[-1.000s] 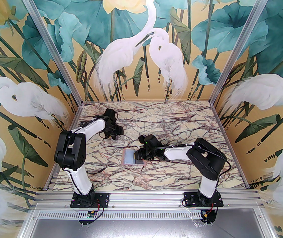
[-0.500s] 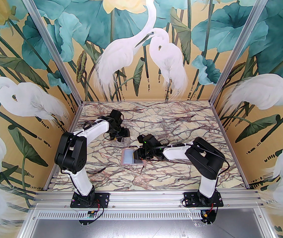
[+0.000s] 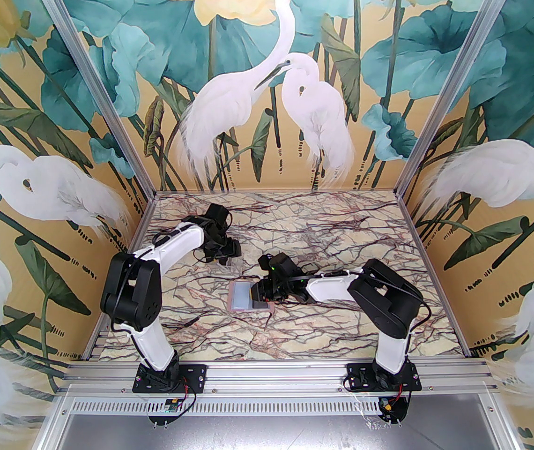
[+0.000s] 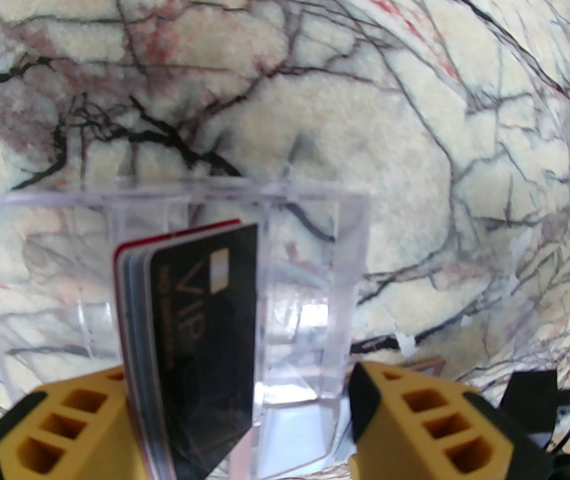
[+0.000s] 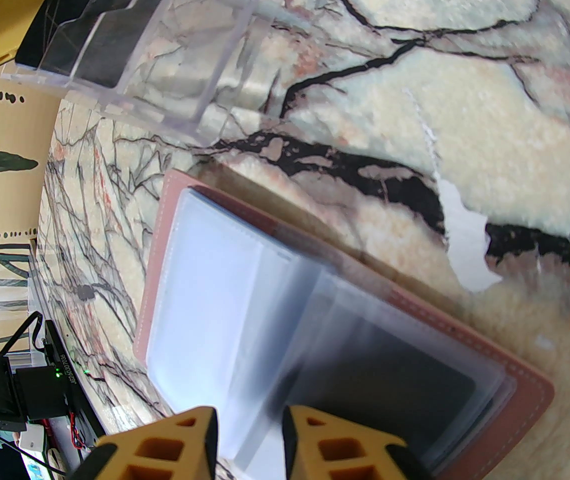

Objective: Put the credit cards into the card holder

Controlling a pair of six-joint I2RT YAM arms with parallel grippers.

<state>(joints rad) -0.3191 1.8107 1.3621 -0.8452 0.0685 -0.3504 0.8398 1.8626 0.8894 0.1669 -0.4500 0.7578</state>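
Observation:
Several credit cards (image 4: pixel 205 318) stand on edge in a small clear plastic box (image 4: pixel 315 248), a black one with gold "VIP" in front and a red card (image 4: pixel 165 235) at the back. My left gripper (image 4: pixel 240 383) is open over the box, its left finger against the stack, its right finger well apart. The card holder (image 3: pixel 241 298) lies open at mid-table, pink cover (image 5: pixel 160 248) down. My right gripper (image 5: pixel 249 418) is slightly open over it, holding nothing. A dark card (image 5: pixel 390 383) sits in a right-hand sleeve. From above, my left gripper (image 3: pixel 225 255) is behind-left of the holder and my right gripper (image 3: pixel 260 296) over its right half.
The clear box (image 5: pixel 165 68) stands just beyond the card holder's far edge. A white chip in the marble surface (image 5: pixel 465 238) lies beside the holder. Painted walls close in the table on three sides; open marble lies toward the front and the right.
My left arm edged right toward the centre, then settled slightly back at the clear box. My right arm and the card holder have barely moved.

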